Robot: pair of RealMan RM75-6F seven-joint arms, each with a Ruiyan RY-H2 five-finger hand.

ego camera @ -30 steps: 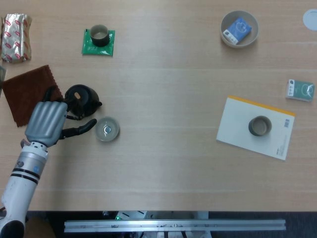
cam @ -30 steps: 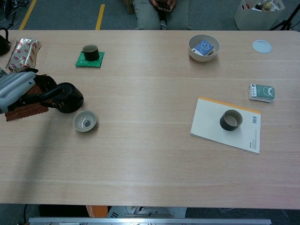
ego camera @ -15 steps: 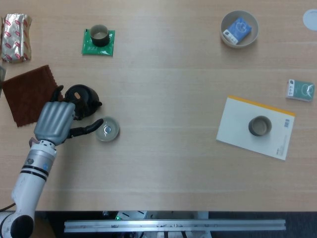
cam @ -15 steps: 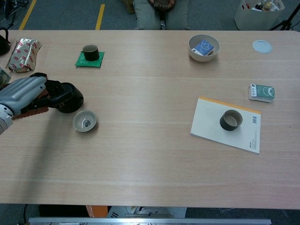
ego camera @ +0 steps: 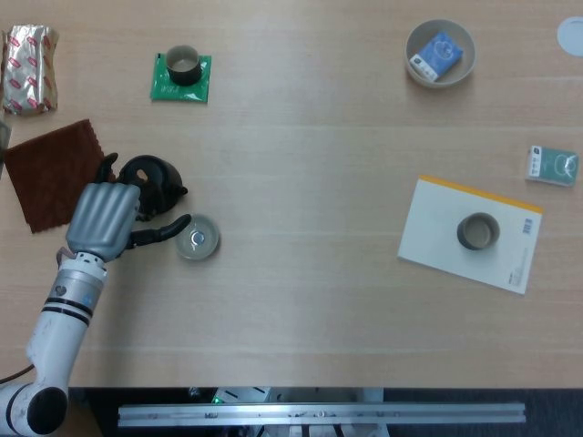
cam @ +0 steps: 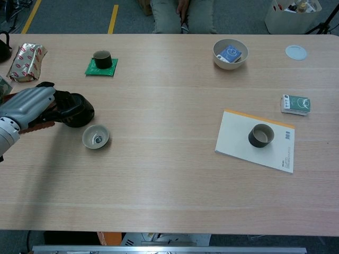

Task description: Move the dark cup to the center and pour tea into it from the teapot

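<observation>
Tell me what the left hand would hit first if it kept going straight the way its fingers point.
The left hand points up and slightly right at the black teapot, which its fingers already reach around, so that comes first. The small grey cup sits off that line, near the thumb. Actual contact is unclear.

Head view looks straight down; chest view slants forward across the same table [cam: 169,174].

Left hand [ego camera: 102,221] has shifted up and right since a second ago, closing in on the teapot [ego camera: 155,179]. Fingers [cam: 64,99] now reach over its near side; grip unclear.
</observation>
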